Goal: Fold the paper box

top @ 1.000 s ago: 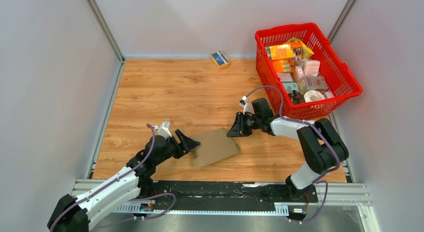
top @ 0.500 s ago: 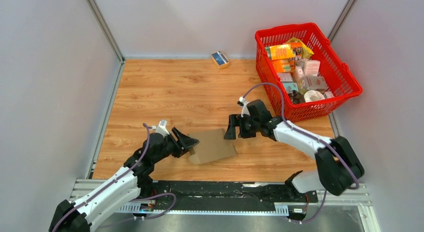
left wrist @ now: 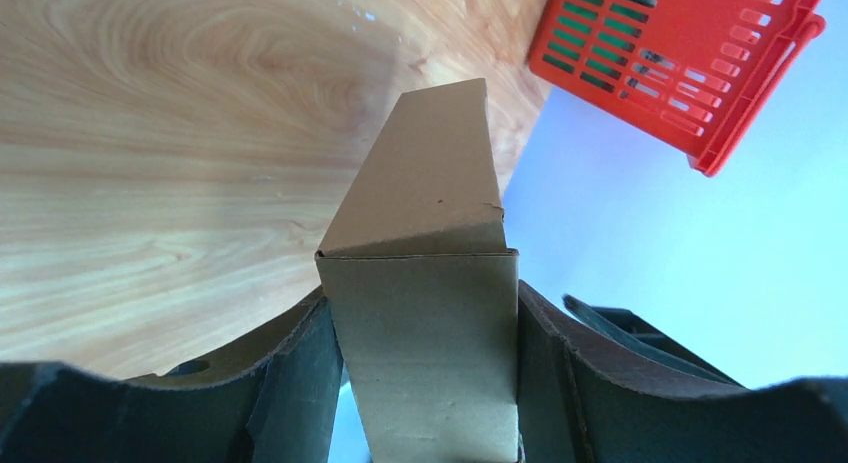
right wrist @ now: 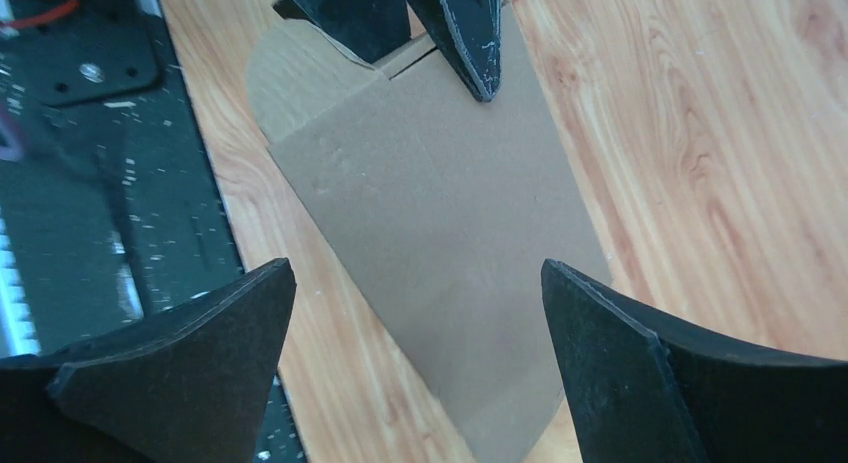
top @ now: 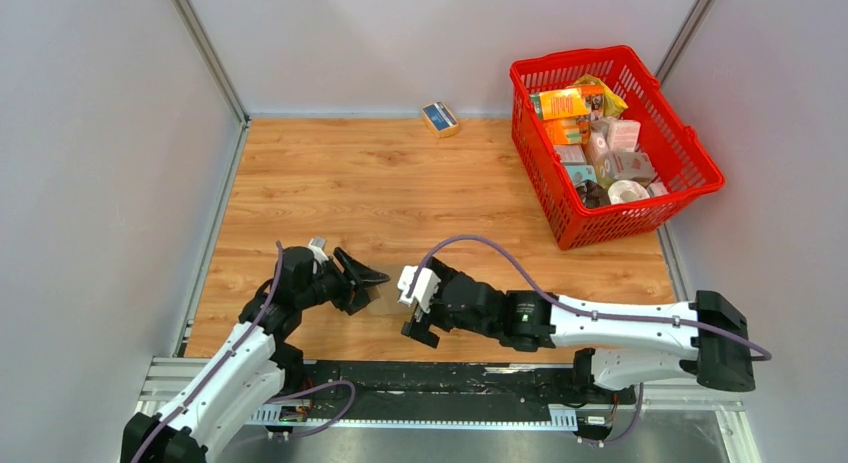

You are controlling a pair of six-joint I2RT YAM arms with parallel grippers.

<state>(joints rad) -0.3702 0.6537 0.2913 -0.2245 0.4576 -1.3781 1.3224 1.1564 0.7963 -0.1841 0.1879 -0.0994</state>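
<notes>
The paper box (right wrist: 430, 213) is a brown cardboard box held up above the wooden floor near the front edge. In the top view it is almost fully hidden under my right arm. My left gripper (left wrist: 425, 383) is shut on one end of it, a folded panel (left wrist: 420, 353) standing between the fingers and a flap (left wrist: 425, 173) stretching away. In the top view the left gripper (top: 368, 281) sits left of centre. My right gripper (right wrist: 420, 353) hovers open and wide above the box's other end, holding nothing. From above, the right gripper (top: 412, 318) lies just right of the left one.
A red basket (top: 615, 58) full of printed packages stands at the back right, also seen as the red basket (left wrist: 690, 63) from the left wrist. A small blue-and-tan box (top: 440, 118) lies by the back wall. The black base rail (right wrist: 90, 183) runs close beside the paper box.
My right gripper let go of the box's far edge, opened wide and swung up toward the front, over the box. The left gripper closed on its end and drew it slightly left.
</notes>
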